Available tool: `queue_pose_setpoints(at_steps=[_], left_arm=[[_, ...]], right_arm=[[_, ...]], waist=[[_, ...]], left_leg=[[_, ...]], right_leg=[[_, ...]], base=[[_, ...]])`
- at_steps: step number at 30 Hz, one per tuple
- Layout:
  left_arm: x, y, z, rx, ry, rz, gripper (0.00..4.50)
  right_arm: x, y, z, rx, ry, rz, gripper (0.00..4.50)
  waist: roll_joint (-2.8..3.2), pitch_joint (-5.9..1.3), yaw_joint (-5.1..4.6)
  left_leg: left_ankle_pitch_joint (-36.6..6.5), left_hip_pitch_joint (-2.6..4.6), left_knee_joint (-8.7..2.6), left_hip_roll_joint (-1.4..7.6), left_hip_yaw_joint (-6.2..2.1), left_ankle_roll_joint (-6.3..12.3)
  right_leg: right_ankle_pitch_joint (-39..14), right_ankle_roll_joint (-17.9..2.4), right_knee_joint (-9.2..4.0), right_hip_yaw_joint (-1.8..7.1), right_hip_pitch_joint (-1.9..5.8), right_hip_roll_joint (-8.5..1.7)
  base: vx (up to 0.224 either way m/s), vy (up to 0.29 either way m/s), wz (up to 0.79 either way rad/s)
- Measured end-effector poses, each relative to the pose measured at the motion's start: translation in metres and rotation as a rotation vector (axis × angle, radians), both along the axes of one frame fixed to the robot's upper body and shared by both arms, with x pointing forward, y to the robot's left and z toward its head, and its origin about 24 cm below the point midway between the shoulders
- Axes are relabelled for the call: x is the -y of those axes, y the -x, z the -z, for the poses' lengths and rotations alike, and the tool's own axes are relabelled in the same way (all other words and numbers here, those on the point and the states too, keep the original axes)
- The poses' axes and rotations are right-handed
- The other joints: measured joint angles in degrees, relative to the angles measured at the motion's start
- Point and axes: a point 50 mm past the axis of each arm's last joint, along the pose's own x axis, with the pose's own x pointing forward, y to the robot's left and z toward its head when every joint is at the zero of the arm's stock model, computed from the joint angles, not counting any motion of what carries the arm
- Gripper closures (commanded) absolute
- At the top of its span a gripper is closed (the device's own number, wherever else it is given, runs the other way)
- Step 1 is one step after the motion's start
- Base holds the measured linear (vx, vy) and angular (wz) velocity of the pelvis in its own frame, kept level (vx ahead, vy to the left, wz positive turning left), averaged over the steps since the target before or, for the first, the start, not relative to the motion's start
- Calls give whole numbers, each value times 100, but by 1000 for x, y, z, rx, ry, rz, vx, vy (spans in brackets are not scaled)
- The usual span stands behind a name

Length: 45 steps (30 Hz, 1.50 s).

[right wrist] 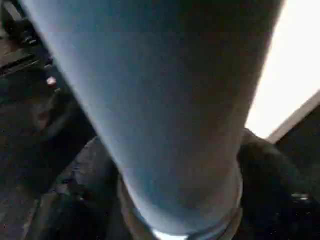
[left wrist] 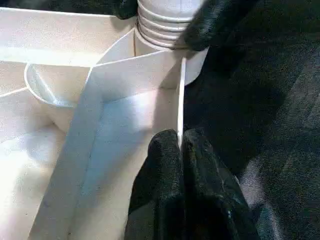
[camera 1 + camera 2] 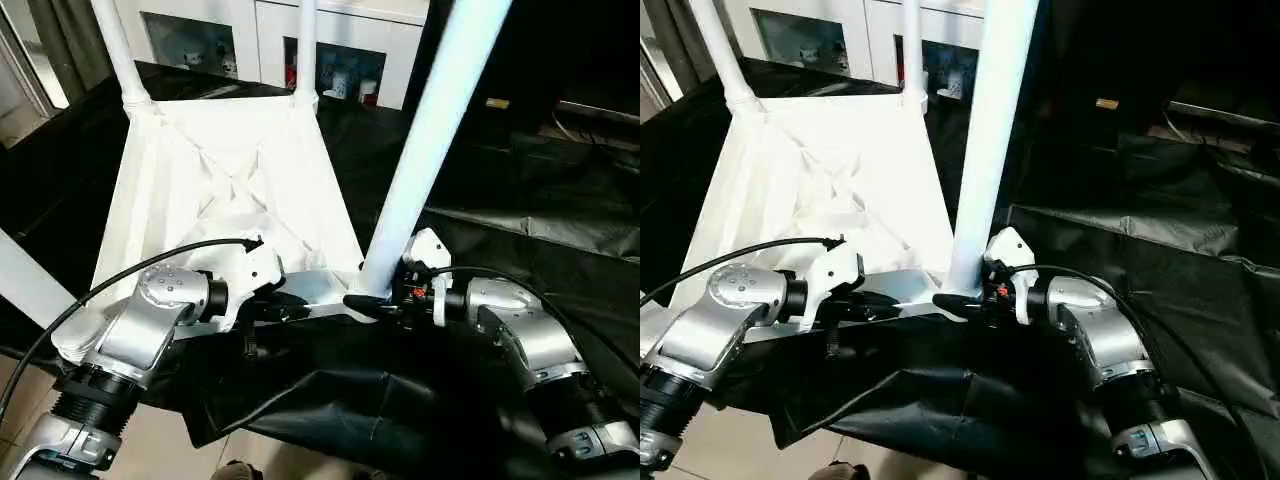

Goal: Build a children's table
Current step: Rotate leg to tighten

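the children's table (image 3: 225,190) lies upside down on a bench draped in black cloth (image 3: 520,250), its ribbed underside facing up and its near edge just in front of the robot's two silver forearms. two far legs (image 3: 120,50) stand upright in the far corner sockets, with a white glass-door cabinet (image 3: 330,60) behind them. a third leg, the near right leg (image 3: 430,140), rises steeply from the near right corner socket and leans slightly to the right as it goes up. another white leg (image 3: 30,285) crosses the lower left of the head view, by the table's near left corner. the left claw (image 3: 290,305) reaches in from the left along the near edge; in the left wrist view its two black fingers (image 2: 167,165) are pressed together, pinching the thin upright wall of the table's rim (image 2: 180,105) close to the near right socket. the right claw (image 3: 375,300) comes in from the right at the base of the near right leg; in the right wrist view the leg's tube (image 1: 165,110) runs up between its dark fingers (image 1: 265,165), one on each side of the foot of the leg, spread about as wide as the tube; whether they press on it i cannot tell. in the left wrist view the ridged foot of that leg (image 2: 165,22) sits in the socket with the right claw's black fingertips (image 2: 210,25) beside it.
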Motion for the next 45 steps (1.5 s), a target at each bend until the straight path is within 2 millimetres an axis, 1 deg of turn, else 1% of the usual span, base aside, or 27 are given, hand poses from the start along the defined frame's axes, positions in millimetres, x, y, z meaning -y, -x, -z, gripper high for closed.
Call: queue_pose_setpoints(at_steps=[2, 3, 4, 8, 9, 11, 12, 15, 16, 17, 18, 19, 21, 23, 26, 30, 32, 35, 36, 39, 41, 43, 45], left_arm=[[1, -3, 0, 17, -4, -19, 450], [5, -7, 1, 41, -11, -51, 450], [6, -9, 1, 51, -16, -68, 450], [26, -22, 5, 86, -13, -179, 450], [33, -26, 6, 97, -16, -217, 450], [42, -28, 7, 105, -16, -247, 450], [49, -30, 8, 102, -11, -269, 450], [55, -32, 10, 104, -6, -292, 450], [57, -32, 10, 103, -4, -295, 450], [58, -32, 10, 103, -4, -297, 450], [60, -33, 10, 101, -2, -298, 450], [60, -34, 10, 101, -2, -298, 450], [57, -35, 9, 107, -5, -306, 450], [53, -34, 9, 107, -4, -300, 450], [46, -32, 8, 93, 5, -280, 450], [27, -27, 7, 78, 1, -214, 450], [25, -26, 7, 74, 4, -193, 450], [16, -21, 5, 48, 16, -150, 450], [11, -18, 4, 29, 19, -124, 450], [6, -13, 3, -8, 22, -70, 450], [6, -11, 3, -21, 23, -42, 450], [5, -9, 3, -33, 21, -24, 450], [3, -9, 3, -40, 19, -16, 450]], right_arm=[[-3, -2, 1, 5, -12, 52, 165], [-5, -6, 5, 6, -24, 133, 170], [-5, -8, 6, 9, -29, 178, 172], [-17, -20, 13, -3, -81, 480, 176], [-20, -26, 12, 1, -79, 579, 176], [-23, -30, 13, 1, -73, 660, 177], [-26, -32, 14, 0, -66, 708, 177], [-28, -35, 14, 6, -53, 765, 177], [-28, -36, 14, 9, -51, 770, 142], [-28, -36, 14, 12, -52, 773, 142], [-27, -37, 15, 20, -42, 774, 121], [-28, -37, 14, 25, -39, 772, 105], [-28, -36, 14, 32, -45, 727, 102], [-23, -34, 13, 39, -34, 658, 73], [-20, -31, 11, 43, -16, 564, 73], [-11, -26, 7, 67, 45, 368, 73], [-10, -25, 7, 65, 49, 334, 73], [0, -20, 3, 50, 44, 226, 73], [6, -17, 1, 43, 42, 174, 73], [6, -13, -2, 31, 16, 82, 73], [4, -11, -3, 25, 4, 42, 106], [5, -10, -3, 20, 3, 20, 109], [7, -9, -4, 16, 7, 2, 134]], waist=[[0, 0, -3], [-4, -2, -8], [-5, -3, -8], [-1, -4, -12], [1, -5, -15], [6, -8, -1], [19, -16, 5], [44, -31, 23], [54, -37, 30], [62, -42, 34], [68, -46, 39], [69, -47, 41], [68, -47, 21], [68, -47, -1], [72, -48, -36], [76, -50, -45], [77, -50, -38], [77, -49, -24], [77, -49, -14], [77, -49, -4], [77, -49, 22], [77, -49, 49], [77, -49, 63]], left_leg=[[1, 4, 11, 0, 0, 0], [2, 10, 23, 1, 0, -2], [2, 10, 32, 2, 0, -2], [-9, 37, 36, 0, 1, -39], [-3, 37, 35, 0, 1, -50], [-1, 35, 34, -2, 0, -52], [-1, 36, 34, -4, 1, -52], [-1, 34, 32, -15, 1, -51], [-1, 33, 32, -15, 1, -51], [0, 31, 32, -18, 1, -51], [0, 28, 32, -20, 1, -50], [0, 27, 31, -20, 1, -50], [0, 21, 31, -18, -1, -49], [0, 17, 27, -18, -2, -49], [1, 17, 18, -11, -3, -49], [1, 14, 5, 13, -6, -50], [2, 11, 2, 14, -5, -51], [18, -1, 8, 14, -3, -26], [22, -5, 12, 14, -2, -19], [21, -16, 17, 14, -1, -12], [19, -20, 22, 14, 0, -8], [17, -25, 32, 14, 0, -4], [16, -25, 37, 14, 1, -3]], right_leg=[[0, 0, 14, 1, 1, 0], [1, -1, 29, 2, 4, -2], [1, -1, 39, 2, 4, -1], [11, -10, 48, 7, 29, -7], [13, -11, 48, 8, 28, -8], [18, -12, 42, 8, 32, -10], [18, -11, 42, 10, 39, -12], [19, -8, 41, 12, 44, -22], [20, -7, 41, 12, 45, -23], [21, -5, 41, 12, 46, -25], [24, 0, 41, 12, 45, -27], [25, 5, 41, 12, 45, -28], [26, 8, 40, 9, 38, -27], [26, 10, 36, 7, 35, -26], [26, 11, 36, 7, 27, -16], [23, 9, 35, 0, 13, 8], [21, 5, 35, 0, 9, 9], [17, 1, 24, 0, 8, 8], [17, 0, 20, 0, 6, 8], [15, -4, 10, -1, 4, 7], [15, -4, 8, -3, 4, 5], [15, -4, 8, -3, 4, 3], [15, -5, 10, -2, 5, 2]], base=[[0, 0, 0], [0, 0, 0], [0, 0, 0], [0, 0, 0], [0, 0, 0], [0, 0, 0], [0, 0, 0], [0, 0, 0], [0, 0, 0], [0, 0, 0], [0, 0, 0], [0, 0, 0], [0, 0, 0], [0, 0, 0], [0, 0, 0], [0, 0, 0], [0, 0, 0], [0, 0, 0], [0, 0, 0], [0, 0, 0], [0, 0, 0], [0, 0, 0], [0, 0, 0]])
